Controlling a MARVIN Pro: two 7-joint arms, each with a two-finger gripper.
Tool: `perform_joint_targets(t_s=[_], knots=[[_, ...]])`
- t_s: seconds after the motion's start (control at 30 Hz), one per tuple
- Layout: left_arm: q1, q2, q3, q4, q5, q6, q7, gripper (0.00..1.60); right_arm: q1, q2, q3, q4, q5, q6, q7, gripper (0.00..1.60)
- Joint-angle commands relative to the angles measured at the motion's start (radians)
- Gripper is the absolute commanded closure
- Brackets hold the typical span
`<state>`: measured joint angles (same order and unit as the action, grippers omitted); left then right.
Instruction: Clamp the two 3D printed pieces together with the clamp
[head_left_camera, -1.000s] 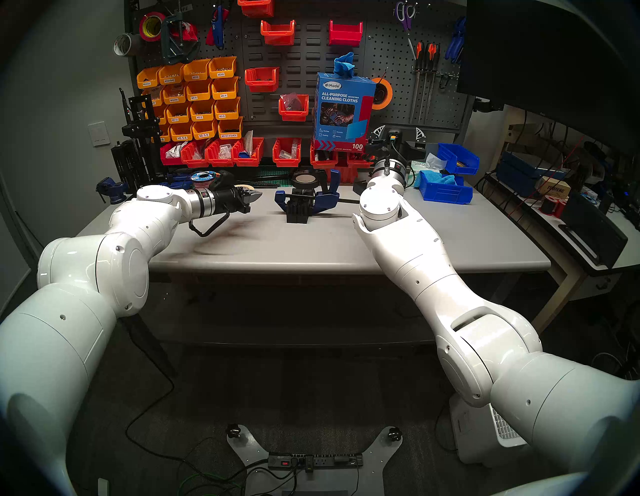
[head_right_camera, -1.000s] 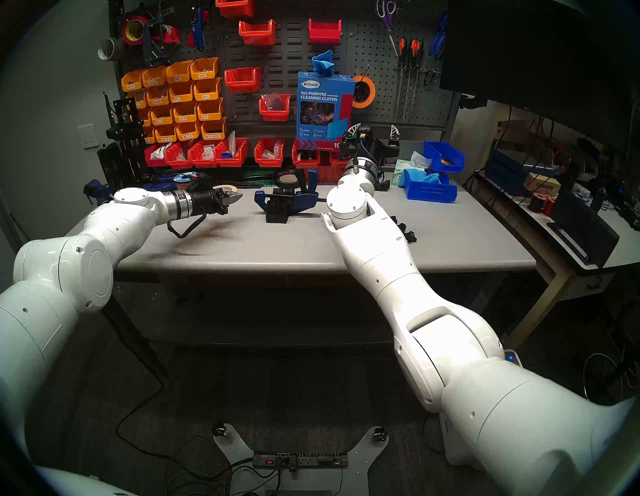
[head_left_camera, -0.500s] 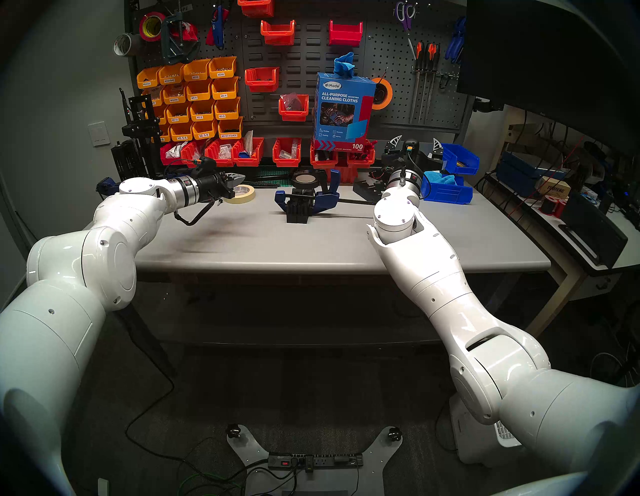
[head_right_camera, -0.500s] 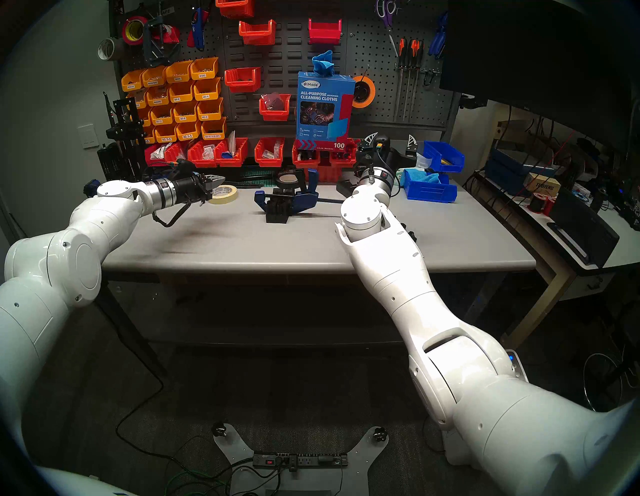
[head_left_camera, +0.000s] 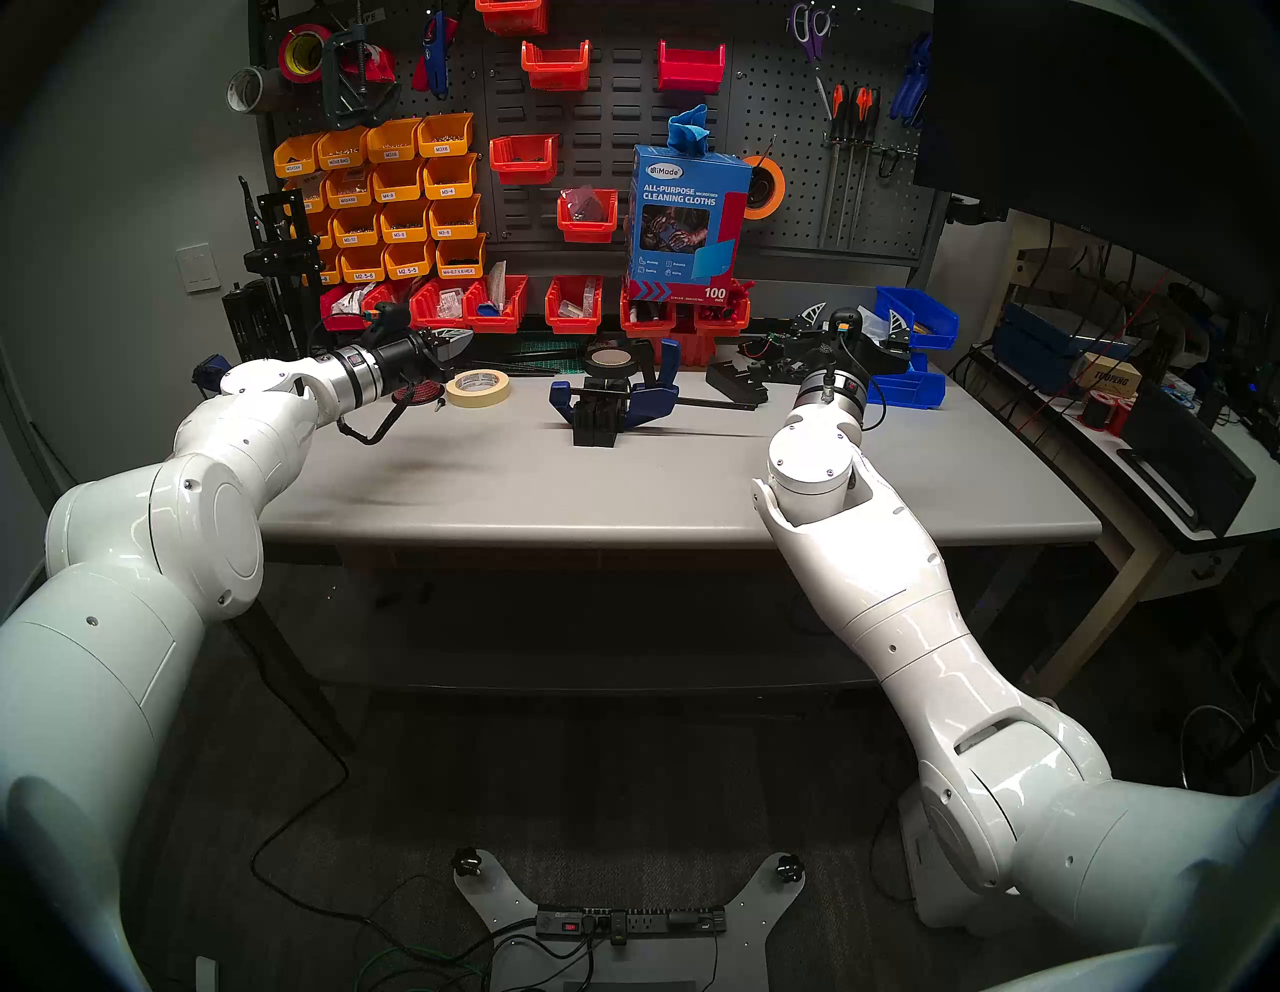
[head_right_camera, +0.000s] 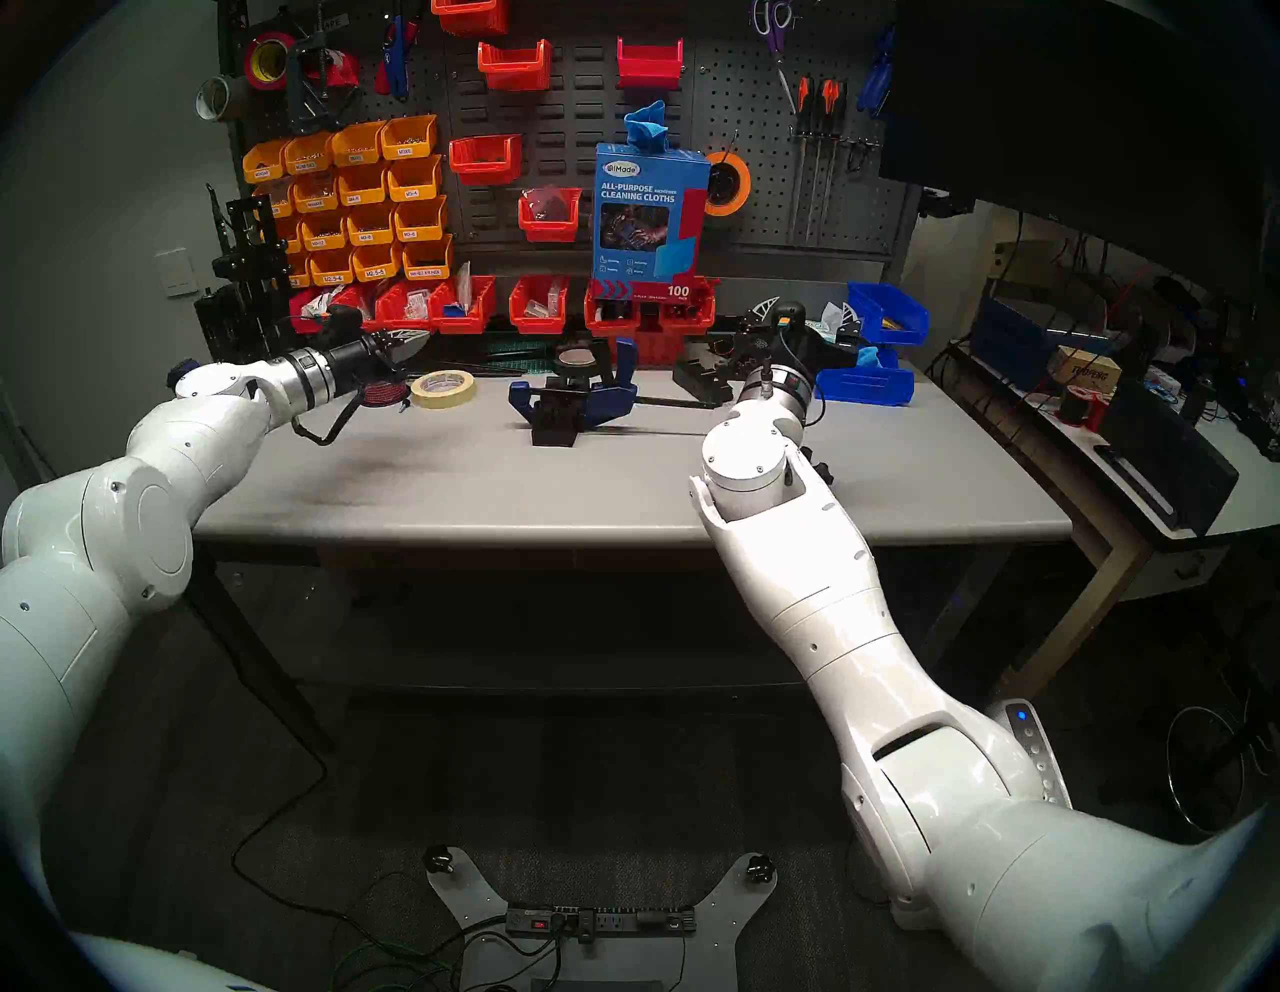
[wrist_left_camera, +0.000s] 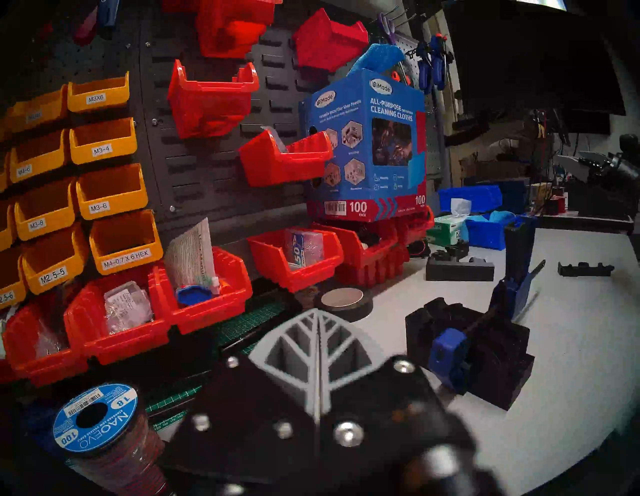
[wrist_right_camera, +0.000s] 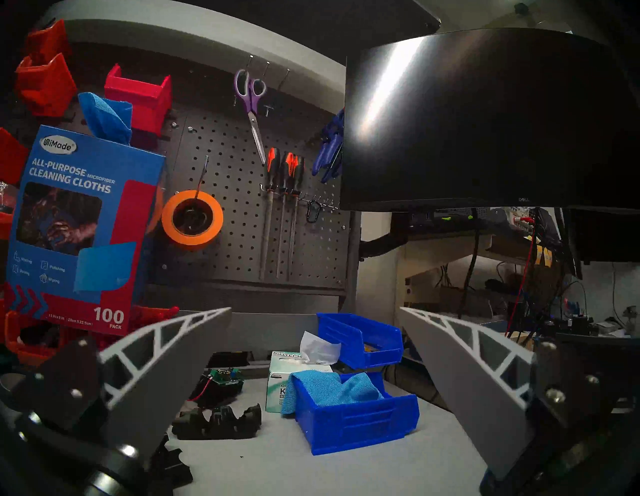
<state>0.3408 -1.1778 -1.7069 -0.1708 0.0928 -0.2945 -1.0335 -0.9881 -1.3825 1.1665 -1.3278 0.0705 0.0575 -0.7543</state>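
Note:
The two black ribbed pieces (head_left_camera: 596, 421) stand side by side at the middle of the grey table (head_left_camera: 623, 499). The blue clamp (head_left_camera: 651, 400) sits around them, one blue jaw on each side, its thin black bar running right. The left wrist view shows the pieces (wrist_left_camera: 495, 356) and the clamp (wrist_left_camera: 446, 350) at lower right. My left gripper (head_left_camera: 463, 341) hovers well to their left near the back, shut and empty, fingertips (wrist_left_camera: 317, 315) pressed together. My right gripper (head_left_camera: 859, 312) is far to their right, open and empty, facing the blue bins (wrist_right_camera: 353, 415).
A masking tape roll (head_left_camera: 478, 388) and a wire spool (wrist_left_camera: 97, 419) lie under my left gripper. A black tape roll (head_left_camera: 609, 360) is behind the clamp. A notched black strip (wrist_right_camera: 218, 422), a tissue box (wrist_right_camera: 284, 377) and red bins (head_left_camera: 499, 305) line the back.
Both arms have pulled away from the clamp, the left one leftward and back, the right one rightward. The clamp and the pieces have stayed where they were.

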Motion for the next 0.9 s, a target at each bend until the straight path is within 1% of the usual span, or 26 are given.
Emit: perform_joint_targets(t_s=[0.0, 0.07, 0.13, 0.17, 0.33, 0.87], knots=[[-0.032, 0.0, -0.024, -0.017, -0.027, -0.029, -0.032, 1.6, -0.027, 0.021, 0.009, -0.109, 0.014, 0.015, 0.016, 0.0], [-0.033, 0.0, -0.028, -0.015, -0.027, -0.031, -0.038, 1.6, -0.044, 0.03, 0.012, -0.143, 0.025, 0.037, 0.025, 0.0], [-0.033, 0.0, -0.029, -0.015, -0.027, -0.032, -0.039, 1.6, -0.04, 0.029, 0.012, -0.134, 0.024, 0.033, 0.024, 0.0], [-0.033, 0.0, -0.03, -0.014, -0.026, -0.032, -0.041, 1.6, -0.048, 0.033, 0.014, -0.151, 0.029, 0.043, 0.028, 0.0], [-0.034, 0.0, -0.036, -0.012, -0.024, -0.035, -0.046, 1.6, -0.055, 0.039, 0.017, -0.168, 0.04, 0.061, 0.039, 0.0], [-0.035, 0.0, -0.046, -0.008, -0.019, -0.039, -0.052, 1.6, -0.063, 0.042, 0.024, -0.186, 0.046, 0.085, 0.054, 0.0]])
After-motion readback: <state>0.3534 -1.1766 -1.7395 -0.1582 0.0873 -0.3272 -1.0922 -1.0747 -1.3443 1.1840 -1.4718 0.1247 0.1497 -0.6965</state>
